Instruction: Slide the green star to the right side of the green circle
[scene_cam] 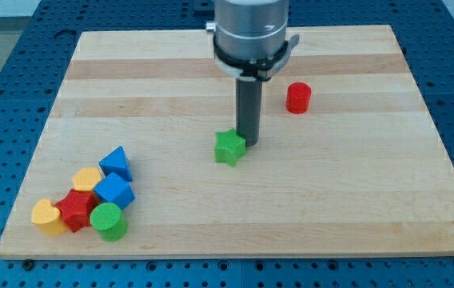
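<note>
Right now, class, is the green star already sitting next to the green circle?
No. The green star sits mid-board by my tip, far from the green circle in the cluster at the view's bottom left.

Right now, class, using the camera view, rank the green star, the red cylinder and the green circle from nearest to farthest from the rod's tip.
Measured from my tip:
1. Green star: right beside it, on the view's left.
2. Red cylinder: up toward the view's right.
3. Green circle: far off at the view's bottom left, in the block cluster.
</note>
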